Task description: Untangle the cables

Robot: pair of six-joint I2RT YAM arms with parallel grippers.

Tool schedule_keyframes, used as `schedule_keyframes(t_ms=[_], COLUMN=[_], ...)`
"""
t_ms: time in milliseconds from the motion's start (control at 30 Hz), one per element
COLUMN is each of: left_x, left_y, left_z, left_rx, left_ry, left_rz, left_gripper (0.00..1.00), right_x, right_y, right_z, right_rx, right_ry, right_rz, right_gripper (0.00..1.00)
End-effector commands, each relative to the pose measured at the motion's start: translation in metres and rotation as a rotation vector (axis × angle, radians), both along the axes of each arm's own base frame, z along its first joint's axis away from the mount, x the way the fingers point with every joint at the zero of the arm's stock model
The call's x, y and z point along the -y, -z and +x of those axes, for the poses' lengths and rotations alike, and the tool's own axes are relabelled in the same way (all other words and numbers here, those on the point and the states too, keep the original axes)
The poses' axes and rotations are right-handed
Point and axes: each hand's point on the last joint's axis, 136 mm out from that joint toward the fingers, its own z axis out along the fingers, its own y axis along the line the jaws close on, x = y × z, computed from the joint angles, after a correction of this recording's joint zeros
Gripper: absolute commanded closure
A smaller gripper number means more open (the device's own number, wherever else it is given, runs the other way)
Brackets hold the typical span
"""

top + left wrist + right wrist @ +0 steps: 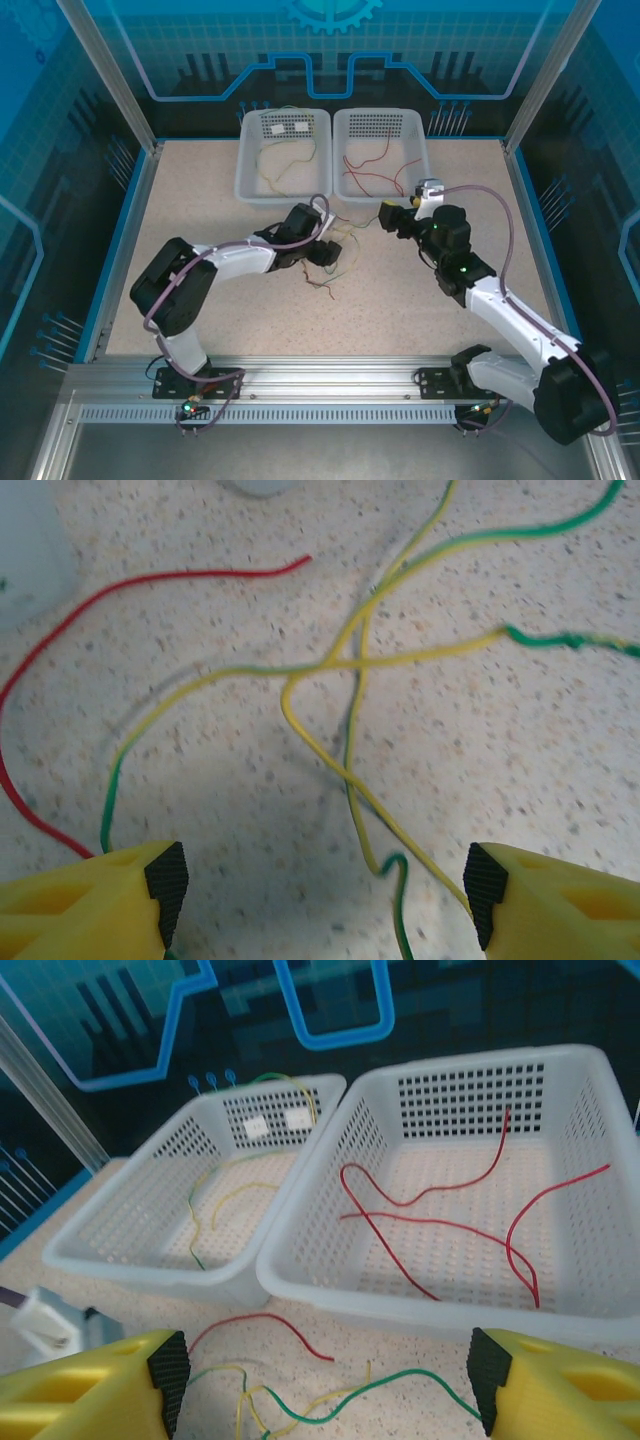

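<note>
The cables lie in a loose tangle on the speckled table between both arms. My left gripper hangs open low over them. In the left wrist view, yellow-green wires cross between the left gripper pads, and a red wire curves off to the left. My right gripper stands open just right of the tangle, facing the baskets. In the right wrist view, a green-yellow wire and a short red wire lie on the table under the right gripper. Neither gripper grips anything.
Two white perforated baskets stand at the back. The left basket holds yellow-green wires, and the right basket holds red wires. A blue rim and glass walls enclose the table. A thin red wire trails toward the front.
</note>
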Motion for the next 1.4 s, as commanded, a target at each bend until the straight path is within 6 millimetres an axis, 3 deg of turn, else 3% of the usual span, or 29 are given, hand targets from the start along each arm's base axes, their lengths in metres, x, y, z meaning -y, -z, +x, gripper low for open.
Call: schedule_keyframes(t_ms=[0, 100, 267, 667, 800, 1267, 1300, 1367], left_x=[0.01, 0.019, 0.026, 0.03, 0.029, 0.027, 0.022, 0.014], left_y=[-0.013, -0.003, 0.005, 0.006, -0.004, -0.074, -0.075, -0.073], left_z=[0.024, 0.03, 0.036, 0.026, 0.023, 0.001, 0.004, 0.01], left_rx=[0.11, 0.092, 0.106, 0.108, 0.118, 0.184, 0.19, 0.142], left_ry=[0.03, 0.064, 0.091, 0.134, 0.137, 0.117, 0.078, 0.035], left_rz=[0.037, 0.059, 0.06, 0.022, 0.008, -0.171, -0.181, -0.189], left_gripper=[0.24, 0.26, 0.38, 0.82, 0.98, 1.0, 0.86, 0.8], right_x=[0.014, 0.022, 0.031, 0.038, 0.037, 0.043, 0.044, 0.046], right_y=[-0.012, -0.013, -0.015, -0.011, -0.01, -0.002, 0.001, 0.004], right_z=[-0.002, -0.006, -0.012, -0.01, -0.009, -0.01, -0.01, -0.011], right_rx=[0.047, 0.043, 0.046, 0.022, 0.016, 0.002, -0.005, -0.016], right_ry=[0.051, 0.073, 0.097, 0.118, 0.111, 0.14, 0.145, 0.155], right_rz=[0.043, 0.074, 0.073, 0.075, 0.083, 0.08, 0.075, 0.077], right_gripper=[0.23, 0.23, 0.2, 0.2, 0.2, 0.2, 0.2, 0.2])
